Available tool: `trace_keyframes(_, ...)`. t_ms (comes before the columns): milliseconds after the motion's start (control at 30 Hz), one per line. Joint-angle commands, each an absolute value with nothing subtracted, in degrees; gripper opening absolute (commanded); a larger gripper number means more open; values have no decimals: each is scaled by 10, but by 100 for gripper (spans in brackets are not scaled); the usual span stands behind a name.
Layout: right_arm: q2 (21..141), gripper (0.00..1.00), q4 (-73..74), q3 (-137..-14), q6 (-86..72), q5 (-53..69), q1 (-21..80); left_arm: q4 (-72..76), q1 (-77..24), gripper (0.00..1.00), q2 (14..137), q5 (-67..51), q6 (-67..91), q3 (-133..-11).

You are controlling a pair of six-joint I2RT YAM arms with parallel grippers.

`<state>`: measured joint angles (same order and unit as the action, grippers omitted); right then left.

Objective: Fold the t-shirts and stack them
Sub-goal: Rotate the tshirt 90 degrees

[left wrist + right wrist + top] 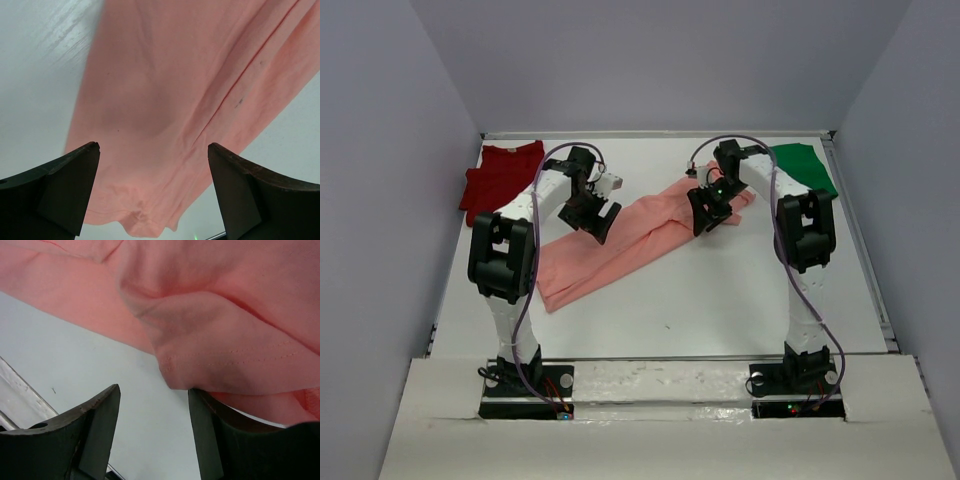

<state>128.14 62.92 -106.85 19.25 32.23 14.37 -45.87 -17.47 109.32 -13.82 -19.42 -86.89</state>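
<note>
Tees: pink (620, 245) mid, red (500, 180) L, green (805, 165) R

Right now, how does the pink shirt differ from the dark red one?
The salmon-pink t-shirt lies long and slanted across the middle of the table; the dark red t-shirt sits more compact in the far left corner. The left claw and right claw are both over the salmon-pink t-shirt; neither is at the dark red t-shirt. Both are plain cloth shirts lying on the white table.
</note>
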Motion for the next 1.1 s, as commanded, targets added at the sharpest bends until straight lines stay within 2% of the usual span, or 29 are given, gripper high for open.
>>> trace_keyframes(0,1288,59,645,-1099,188,333,149,-461,-171,99,1058,-141,-199,-859)
trace_keyframes(67,1290,50,649,-1100,189,332,149,-461,-171,99,1060,-141,-199,-857)
trace_keyframes(100,1291,42,650,-1100,189,331,149,-461,-171,99,1060,-141,-200,-856)
trace_keyframes(333,1286,32,651,-1085,192,330,154,-466,-171,99,1056,-140,-202,-860)
trace_keyframes(533,1274,4,643,-1059,193,329,154,-468,-171,99,1053,-140,-204,-860)
trace_keyframes(667,1258,0,635,-1037,195,323,154,-470,-171,99,1054,-140,-203,-863)
trace_keyframes(1067,1202,0,636,-956,210,320,154,-475,-171,99,1055,-137,-203,-875)
